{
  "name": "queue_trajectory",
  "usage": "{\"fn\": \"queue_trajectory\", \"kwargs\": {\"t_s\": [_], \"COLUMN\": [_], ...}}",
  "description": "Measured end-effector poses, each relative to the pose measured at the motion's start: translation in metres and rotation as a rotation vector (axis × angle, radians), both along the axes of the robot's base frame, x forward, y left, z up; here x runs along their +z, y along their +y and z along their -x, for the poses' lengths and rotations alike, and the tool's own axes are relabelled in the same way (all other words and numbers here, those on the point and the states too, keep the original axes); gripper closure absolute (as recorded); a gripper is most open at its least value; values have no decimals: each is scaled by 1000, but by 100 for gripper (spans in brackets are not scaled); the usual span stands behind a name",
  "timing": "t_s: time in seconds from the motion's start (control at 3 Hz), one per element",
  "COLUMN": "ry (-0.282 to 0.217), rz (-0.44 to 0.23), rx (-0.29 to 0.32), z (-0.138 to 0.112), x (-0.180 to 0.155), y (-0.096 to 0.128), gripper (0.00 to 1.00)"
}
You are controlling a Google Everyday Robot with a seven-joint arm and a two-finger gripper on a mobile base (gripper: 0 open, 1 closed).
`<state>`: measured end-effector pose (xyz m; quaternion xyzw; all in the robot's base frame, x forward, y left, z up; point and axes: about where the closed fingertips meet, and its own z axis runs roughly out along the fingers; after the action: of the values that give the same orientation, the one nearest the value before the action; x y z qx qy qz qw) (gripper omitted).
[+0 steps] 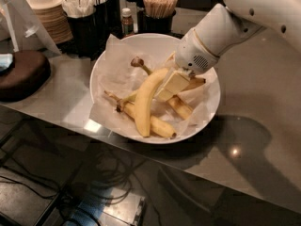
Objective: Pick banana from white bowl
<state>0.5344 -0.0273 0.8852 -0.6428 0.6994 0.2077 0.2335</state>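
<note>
The white bowl (pixel 106 62), lined with crinkled white paper, stands on the grey counter. In it the banana (pixel 146 102), long, thick and curved, lies on top of shorter bananas (pixel 155 124). Another banana's stem runs up to a dark knob (pixel 136 61). My gripper (pixel 171 85) reaches down into the bowl from the upper right, at the right side of the banana's upper part and touching it. The white arm covers the bowl's far right rim.
Stacked beige bowls (pixel 47 11), a dark holder with napkins (pixel 87 18), a small bottle (pixel 126 20) and a cup of wooden sticks (pixel 160 6) stand behind the bowl. A dark round object (pixel 21 74) lies at the left. The counter's front edge runs below the bowl.
</note>
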Motion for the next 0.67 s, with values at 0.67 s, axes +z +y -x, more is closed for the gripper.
{"fn": "queue_trajectory", "kwargs": {"t_s": [0.67], "ry": [-77], "rz": [8], "rx": [-45], "z": [4], "x": [23], "y": [-1], "gripper": [100]}}
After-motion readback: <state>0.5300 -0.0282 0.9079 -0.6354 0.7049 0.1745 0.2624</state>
